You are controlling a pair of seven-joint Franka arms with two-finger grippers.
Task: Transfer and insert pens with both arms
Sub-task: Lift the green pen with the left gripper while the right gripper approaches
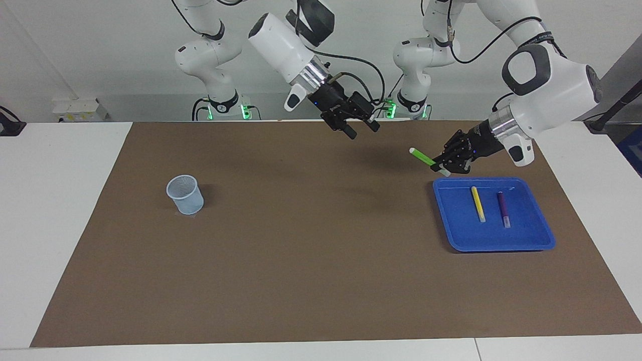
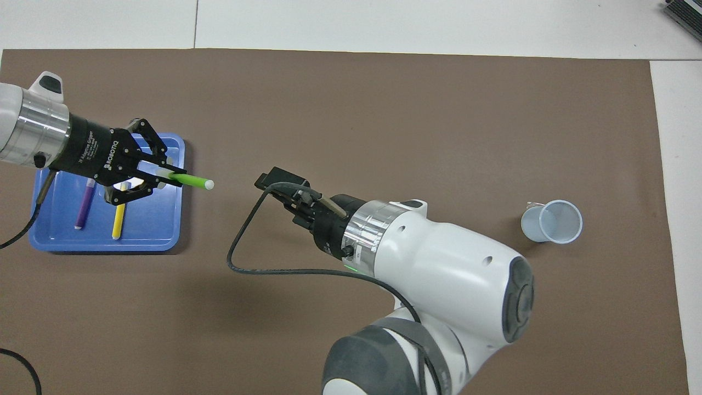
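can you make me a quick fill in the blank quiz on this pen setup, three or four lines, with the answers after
1. The left gripper is shut on the ______ pen.
2. The yellow pen and the purple pen lie in the blue ______.
3. The right gripper, raised over the brown mat, has its fingers ______.
4. The pale cup stands toward the ______ arm's end of the table.

Missing words: green; tray; open; right

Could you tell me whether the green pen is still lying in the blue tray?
No, the green pen is held in the left gripper, above the mat beside the blue tray.
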